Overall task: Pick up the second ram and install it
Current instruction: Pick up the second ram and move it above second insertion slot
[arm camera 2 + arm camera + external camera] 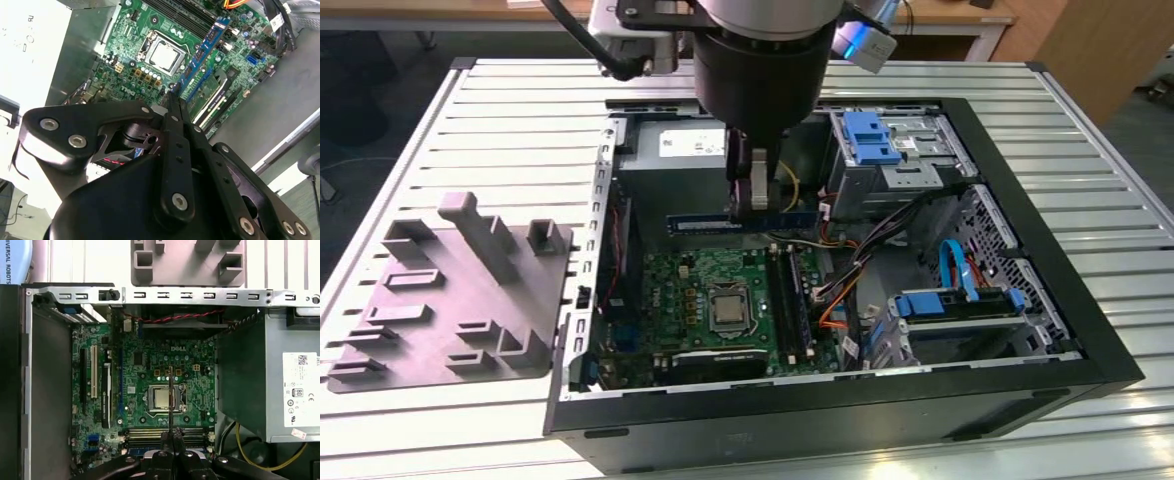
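Note:
The second ram [707, 223] is a thin bluish stick that hangs level above the open computer case [1014, 250], just in front of the grey power-supply box [670, 160]. My gripper [754, 203] comes down from above and is shut on the stick near its middle. In the second wrist view the ram [202, 50] runs out from between the fingers [176, 107] over the green motherboard [145, 25]. The first wrist view shows the ram [170, 400] edge-on as a thin dark line over the processor socket [164, 399], with the black memory slots [145, 432] beside the gripper [172, 436].
A grey moulded fixture [454, 290] lies on the slatted table [520, 110] at the exterior view's left of the case. Inside the case are blue drive brackets [870, 135], orange and black cables [834, 300], a blue ribbon cable [958, 272] and an expansion card [707, 357].

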`<state>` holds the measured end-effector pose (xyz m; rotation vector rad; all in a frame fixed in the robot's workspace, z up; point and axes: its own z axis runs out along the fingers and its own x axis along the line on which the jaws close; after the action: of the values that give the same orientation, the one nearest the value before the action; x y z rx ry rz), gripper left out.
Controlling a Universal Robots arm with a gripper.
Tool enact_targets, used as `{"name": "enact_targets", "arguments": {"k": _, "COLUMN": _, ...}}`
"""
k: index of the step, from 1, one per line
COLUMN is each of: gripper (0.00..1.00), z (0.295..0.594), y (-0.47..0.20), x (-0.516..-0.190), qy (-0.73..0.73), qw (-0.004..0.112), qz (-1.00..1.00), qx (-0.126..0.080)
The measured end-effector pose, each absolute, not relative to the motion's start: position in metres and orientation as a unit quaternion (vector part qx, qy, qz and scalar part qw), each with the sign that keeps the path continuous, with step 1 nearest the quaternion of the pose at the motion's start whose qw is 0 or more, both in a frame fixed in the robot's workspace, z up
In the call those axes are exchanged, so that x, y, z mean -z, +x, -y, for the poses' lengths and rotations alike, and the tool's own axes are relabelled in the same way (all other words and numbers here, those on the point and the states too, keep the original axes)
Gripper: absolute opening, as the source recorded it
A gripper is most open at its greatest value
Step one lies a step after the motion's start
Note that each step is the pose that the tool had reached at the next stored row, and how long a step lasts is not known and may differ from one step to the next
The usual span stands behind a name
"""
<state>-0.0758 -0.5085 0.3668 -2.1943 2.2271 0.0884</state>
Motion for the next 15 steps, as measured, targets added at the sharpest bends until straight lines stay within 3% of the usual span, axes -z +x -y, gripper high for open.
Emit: {"name": "enact_targets", "arguments": {"k": 15, "gripper": 0.11, "z": 0.496, "y": -0.069, "x": -0.347, "qy": -0.701, "qw": 0.016, "qz": -0.712, "qx": -0.038}}
